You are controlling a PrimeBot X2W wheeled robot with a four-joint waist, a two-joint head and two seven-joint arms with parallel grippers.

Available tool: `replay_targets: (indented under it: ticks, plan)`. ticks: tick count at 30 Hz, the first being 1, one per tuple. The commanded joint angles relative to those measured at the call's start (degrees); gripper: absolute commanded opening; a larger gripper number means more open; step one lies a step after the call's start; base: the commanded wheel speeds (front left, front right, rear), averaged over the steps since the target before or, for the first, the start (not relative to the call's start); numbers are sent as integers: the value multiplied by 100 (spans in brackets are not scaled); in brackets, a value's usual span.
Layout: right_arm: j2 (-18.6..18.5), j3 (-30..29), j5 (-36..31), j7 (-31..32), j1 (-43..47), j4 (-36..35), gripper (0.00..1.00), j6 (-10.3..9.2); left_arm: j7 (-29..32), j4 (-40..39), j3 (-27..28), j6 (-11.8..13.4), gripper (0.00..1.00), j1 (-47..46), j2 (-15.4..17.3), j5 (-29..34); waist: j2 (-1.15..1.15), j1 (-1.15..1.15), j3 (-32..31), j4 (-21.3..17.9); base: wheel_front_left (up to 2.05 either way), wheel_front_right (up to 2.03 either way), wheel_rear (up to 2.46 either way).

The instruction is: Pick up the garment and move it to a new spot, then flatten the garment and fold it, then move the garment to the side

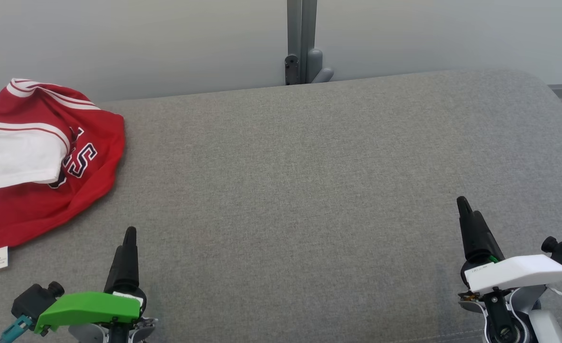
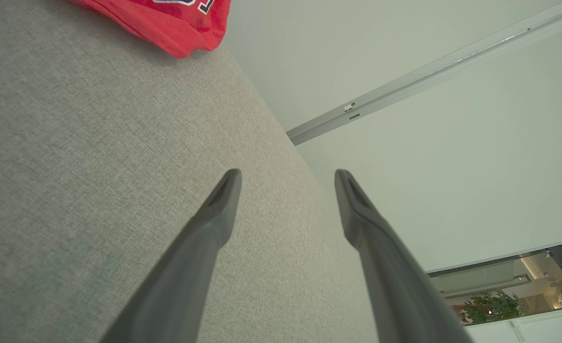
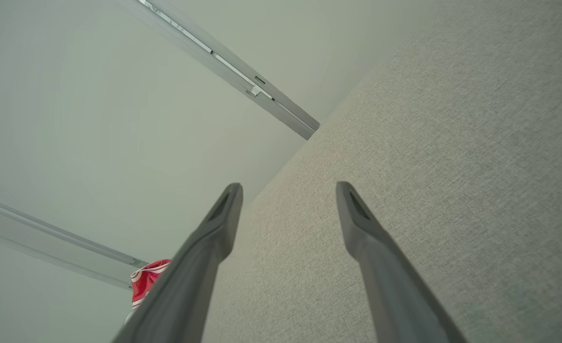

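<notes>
Garment (image 1: 47,200) at left edge of table (image 1: 309,190)

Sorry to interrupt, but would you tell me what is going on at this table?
Nothing is being handled yet. A crumpled red and white jersey lies at the far left of the grey padded table, untouched. The robot's left gripper and right gripper both hover open and empty over the table's near side, apart from the jersey, so the pick-up has not started.

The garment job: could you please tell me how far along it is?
Nothing looks done: the red garment lies bunched on the table, far left. Nothing in hand: left gripper and right gripper are open, empty. Picking up, flattening, folding, moving aside remain.
</notes>
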Motion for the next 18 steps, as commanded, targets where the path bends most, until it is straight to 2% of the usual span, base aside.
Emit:
replay_targets:
  ticks: [1,13,18]
  plan:
    - [-40,15,-182,-49,-48,-121,100,2,-47,-74,-19,4,100,-34,74,157,12,0,0,1,0,0,0]
    - [-79,84,-1536,-297,13,-17,100,2,-285,72,-82,-11,100,51,106,1417,16,0,7,44,0,0,0]
    - [-81,88,-1901,-371,27,16,100,2,-361,109,-88,-32,100,73,98,1763,18,0,14,55,0,0,0]
